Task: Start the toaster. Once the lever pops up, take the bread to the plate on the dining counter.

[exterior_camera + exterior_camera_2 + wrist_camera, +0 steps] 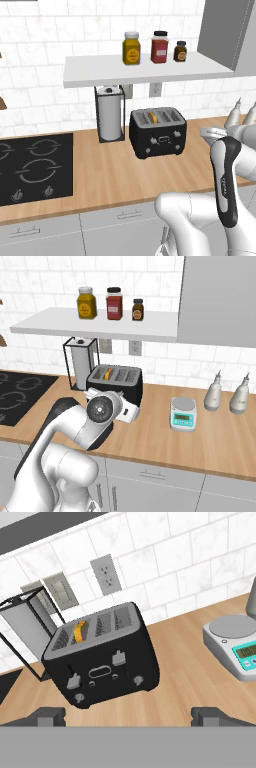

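Because the toaster (102, 657) is a rigid black box that stands flat on the wooden desk (115, 172), I judge it heavy enough to stay in place when its lever is pushed down, though a push that goes sideways could make it slide on the smooth wood. In the hand view two greyish slider tabs show on its front face; the lever (73, 681) nearer the loaded slot is a small tab, so I think it should be pressed from above with one fingertip, not pinched. The bread (79, 631) stands in one slot as a thin orange-tan edge that rises only a little above the top. It will probably be light, stiff and somewhat brittle, so later it should be taken by this upper edge, gently, across its thin sides.

The pincer (128, 714) is released, with its two dark fingertips (47, 716) spread wide and nothing between them. It hangs in front of the toaster and a little above the desk, apart from it, and looks at the front face at a slant. The toaster lies straight ahead, between the lines of the two tips, with the lever toward the left tip. Beside the toaster stands the paper towel stand (109, 114), and on the other side, further off, the small scale (183, 413).
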